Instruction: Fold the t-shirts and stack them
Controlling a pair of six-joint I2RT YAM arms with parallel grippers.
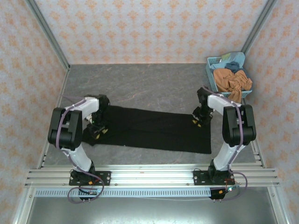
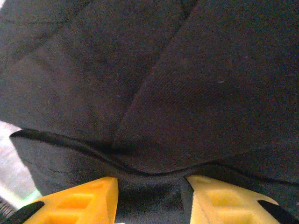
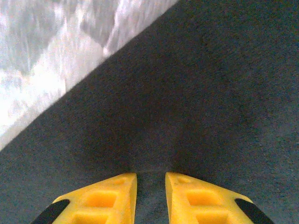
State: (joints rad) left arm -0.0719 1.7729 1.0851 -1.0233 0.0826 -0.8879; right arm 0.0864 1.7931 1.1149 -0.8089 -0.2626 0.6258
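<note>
the left gripper has its yellow jaws spread astride a raised fold of the large black cloth t-shirt, not visibly clamping it. the right gripper has its jaws nearly together, pinching a puckered bit of the same shirt close to its edge. the shirt lies as a long band between both grippers on the grey marbled table. beyond the right jaws, a pale blue plastic basket holds crumpled orange-brown and bluish garments.
</note>
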